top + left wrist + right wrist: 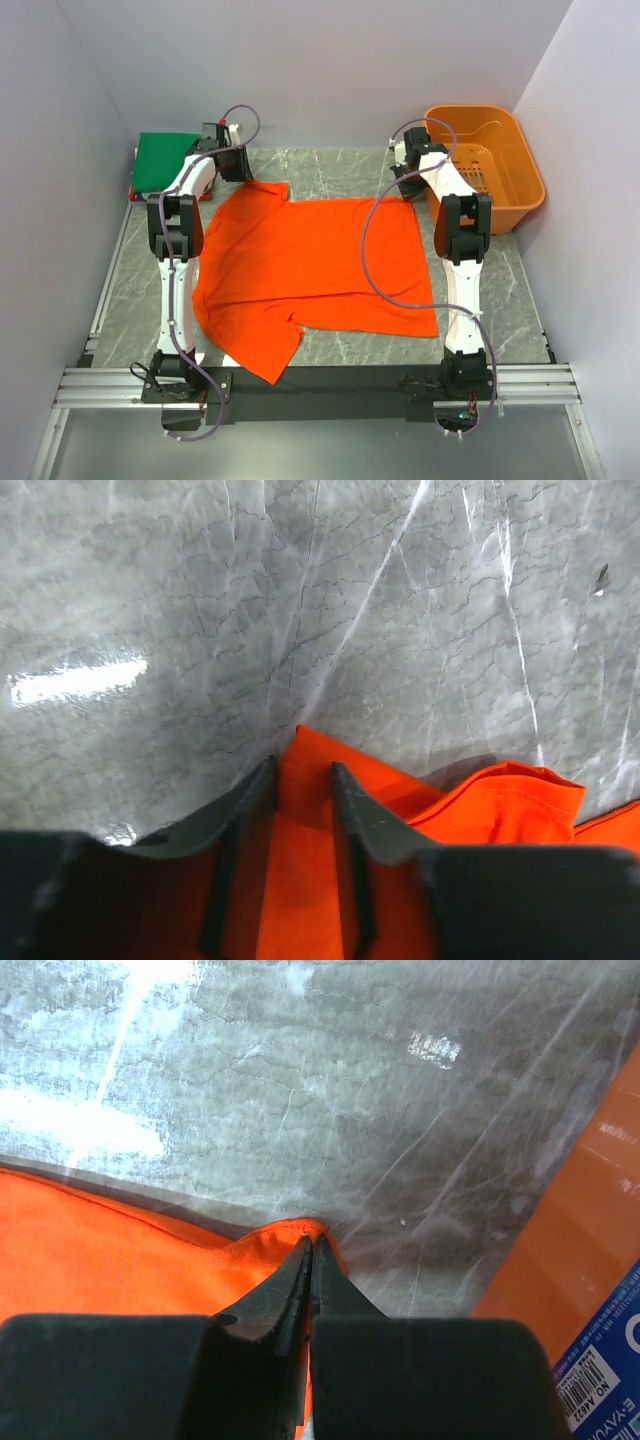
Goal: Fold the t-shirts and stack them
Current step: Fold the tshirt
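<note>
Top external: orange t-shirt (310,260) is spread flat at the table's (330,170) centre, one sleeve towards the arm bases, the other at the far left. Left tool (235,165) is set at the shirt's far-left sleeve, right tool (405,180) at its far-right corner. A green folded shirt (165,160) lies beyond the orange shirt's far-left corner, apart from it; an orange basket (500,215) stands to the far right of it. Left wrist: the tool's fingers (345,790) are seen part-way apart, astride the sleeve's pointed corner, w/ cloth between them but not pinched; a rumpled fold is seen just right of them. Right wrist: the fingers (290,1280) are seen pressed together, clenched on the shirt's corner, which is drawn up to a peak at the tips; the basket wall is seen at the right edge, apart from the cloth.
</note>
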You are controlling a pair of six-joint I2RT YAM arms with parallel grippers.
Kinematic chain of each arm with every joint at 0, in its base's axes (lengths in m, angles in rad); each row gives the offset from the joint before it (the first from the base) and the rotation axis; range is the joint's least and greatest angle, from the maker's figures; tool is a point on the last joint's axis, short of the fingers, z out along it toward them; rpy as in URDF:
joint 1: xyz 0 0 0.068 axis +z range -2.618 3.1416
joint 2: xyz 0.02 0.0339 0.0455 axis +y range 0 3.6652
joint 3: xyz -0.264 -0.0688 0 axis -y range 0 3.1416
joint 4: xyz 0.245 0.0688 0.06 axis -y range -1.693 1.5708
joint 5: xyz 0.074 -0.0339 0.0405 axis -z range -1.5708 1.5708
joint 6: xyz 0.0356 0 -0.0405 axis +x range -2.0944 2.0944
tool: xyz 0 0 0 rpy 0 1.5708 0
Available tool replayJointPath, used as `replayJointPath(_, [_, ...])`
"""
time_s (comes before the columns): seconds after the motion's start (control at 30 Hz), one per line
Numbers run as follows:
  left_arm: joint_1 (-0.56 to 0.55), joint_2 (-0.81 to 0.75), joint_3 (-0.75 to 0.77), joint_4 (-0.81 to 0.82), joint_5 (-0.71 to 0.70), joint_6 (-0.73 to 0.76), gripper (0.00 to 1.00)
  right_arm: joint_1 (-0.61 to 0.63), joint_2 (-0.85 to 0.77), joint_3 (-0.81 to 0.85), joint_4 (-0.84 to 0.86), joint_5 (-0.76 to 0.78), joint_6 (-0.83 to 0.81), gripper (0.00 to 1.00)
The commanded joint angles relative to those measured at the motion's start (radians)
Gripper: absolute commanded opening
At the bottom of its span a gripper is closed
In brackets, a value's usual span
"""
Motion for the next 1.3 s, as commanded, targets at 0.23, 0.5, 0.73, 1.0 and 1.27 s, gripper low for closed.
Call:
replayJointPath(0.23, [-0.004,-0.056,0.028,0.000,0.006,-0.035,0.01,0.000,-0.021,0.045,-0.035,-0.029,-0.009,0.00])
replayJointPath(0.5, [0.003,-0.215,0.004,-0.018,0.003,0.020,0.00,0.000,-0.130,0.002,0.017,-0.039,-0.022,0.00])
replayJointPath(0.73, [0.006,-0.390,-0.145,-0.116,0.001,0.087,0.00,-0.002,-0.231,-0.070,0.048,-0.062,-0.050,0.00])
replayJointPath(1.0, [0.026,-0.590,-0.369,-0.197,0.037,0.129,0.00,-0.003,-0.356,-0.194,0.060,-0.089,-0.085,0.00])
replayJointPath(1.27, [0.037,-0.892,-0.662,-0.294,0.072,0.153,0.00,-0.018,-0.538,-0.413,0.104,-0.118,-0.145,0.00])
